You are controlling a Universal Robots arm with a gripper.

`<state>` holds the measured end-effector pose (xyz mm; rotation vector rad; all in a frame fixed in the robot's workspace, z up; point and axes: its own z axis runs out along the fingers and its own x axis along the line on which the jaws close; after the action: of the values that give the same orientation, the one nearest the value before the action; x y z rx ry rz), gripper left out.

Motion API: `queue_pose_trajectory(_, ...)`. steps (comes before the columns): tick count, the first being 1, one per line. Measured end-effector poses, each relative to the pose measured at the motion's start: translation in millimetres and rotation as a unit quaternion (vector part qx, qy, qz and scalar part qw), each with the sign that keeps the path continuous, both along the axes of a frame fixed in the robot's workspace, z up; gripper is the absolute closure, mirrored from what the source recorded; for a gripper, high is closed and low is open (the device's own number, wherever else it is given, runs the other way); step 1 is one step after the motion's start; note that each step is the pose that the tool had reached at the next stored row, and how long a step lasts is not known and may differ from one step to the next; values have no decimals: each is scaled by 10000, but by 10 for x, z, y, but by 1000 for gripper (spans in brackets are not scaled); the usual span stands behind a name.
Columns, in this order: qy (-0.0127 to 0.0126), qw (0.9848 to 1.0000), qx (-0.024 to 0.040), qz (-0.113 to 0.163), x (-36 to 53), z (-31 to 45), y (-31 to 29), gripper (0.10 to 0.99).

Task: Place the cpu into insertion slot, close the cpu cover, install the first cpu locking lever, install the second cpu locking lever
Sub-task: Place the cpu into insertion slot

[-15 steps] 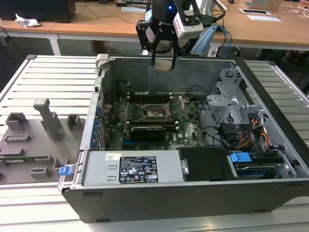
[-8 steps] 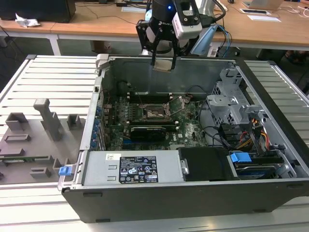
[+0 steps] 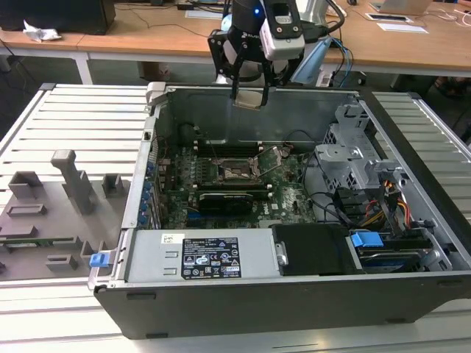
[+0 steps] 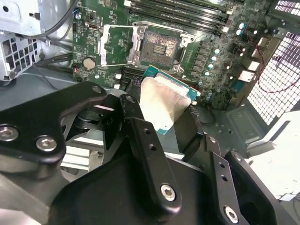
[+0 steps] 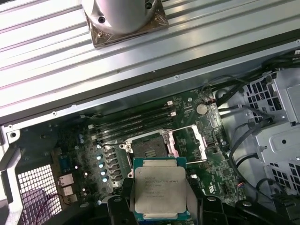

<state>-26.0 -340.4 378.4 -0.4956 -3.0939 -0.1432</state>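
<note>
In the exterior view my gripper [image 3: 249, 94] hangs above the open computer case, over its far wall, shut on the cpu [image 3: 249, 98]. Both wrist views show the cpu [image 5: 159, 186] [image 4: 164, 101] as a silver square chip clamped by its edges between my black fingers [image 4: 135, 107]. The insertion slot [image 3: 237, 170] [image 5: 149, 146] [image 4: 159, 48] lies open and empty on the green motherboard, well below the chip. The cpu cover [image 5: 190, 140] [image 4: 119, 44] is swung open, standing up beside the slot.
Long memory slots [image 5: 136, 123] run beside the socket. A black card [image 3: 232, 198] lies across the board, with the power supply [image 3: 210, 256] in front. A metal drive cage [image 3: 353, 154] and cables [image 3: 390, 202] fill the exterior view's right. Grey fixtures [image 3: 66, 184] stand outside the case.
</note>
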Motion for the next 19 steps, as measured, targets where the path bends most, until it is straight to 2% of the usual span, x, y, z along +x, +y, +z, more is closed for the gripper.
queue_pose_trajectory(11,0,9990,0,-449,0,-3,0,557)
queue_pose_trajectory(19,0,9973,0,-739,0,-4,0,557)
